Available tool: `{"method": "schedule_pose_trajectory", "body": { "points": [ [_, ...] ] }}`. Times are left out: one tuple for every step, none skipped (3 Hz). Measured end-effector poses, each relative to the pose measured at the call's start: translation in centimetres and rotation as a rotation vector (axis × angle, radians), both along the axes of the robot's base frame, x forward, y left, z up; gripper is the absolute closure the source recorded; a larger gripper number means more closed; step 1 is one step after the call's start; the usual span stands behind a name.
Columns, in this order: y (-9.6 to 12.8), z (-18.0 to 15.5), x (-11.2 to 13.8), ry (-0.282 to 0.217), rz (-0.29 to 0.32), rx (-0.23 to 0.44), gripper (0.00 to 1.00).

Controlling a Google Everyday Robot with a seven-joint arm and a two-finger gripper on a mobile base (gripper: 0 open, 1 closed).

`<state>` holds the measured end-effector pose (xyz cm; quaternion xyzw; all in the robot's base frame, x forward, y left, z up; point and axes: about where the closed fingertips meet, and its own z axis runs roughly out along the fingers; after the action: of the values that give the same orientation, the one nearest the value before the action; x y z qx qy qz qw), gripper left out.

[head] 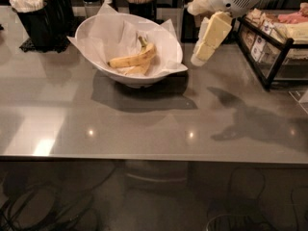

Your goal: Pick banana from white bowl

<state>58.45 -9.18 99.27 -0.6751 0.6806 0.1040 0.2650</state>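
Wide glossy white oval bowl [126, 80] sat on the grey countertop [144, 129]. Plump deep-yellow curved banana [132, 59] lay inside it. I judged it light, soft, bruisable: grab mid-body. Cream two-finger gripper [198, 59] hung just right of the bowl; couldn't tell its opening. Bowl rim and slimmer pale banana [135, 71] crowded access.

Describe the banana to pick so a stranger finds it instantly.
On the grey counter sits a white bowl, with the end effector hanging just right of it. Inside, on crinkled paper, the banana is the plumper, deeper-yellow one lying over a paler banana.
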Motion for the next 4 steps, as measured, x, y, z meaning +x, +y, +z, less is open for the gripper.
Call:
{"method": "schedule_pose_trajectory", "body": {
  "points": [
    [0.0, -0.1, 0.0, 0.0, 0.0, 0.0, 0.24],
    [1.3, -1.1, 1.1, 0.011, 0.028, 0.012, 0.24],
    [4.0, -2.2, 3.2, 0.017, 0.1, 0.006, 0.24],
    [7.1, -3.1, 5.4, 0.011, 0.177, -0.011, 0.27]
  ]
}}
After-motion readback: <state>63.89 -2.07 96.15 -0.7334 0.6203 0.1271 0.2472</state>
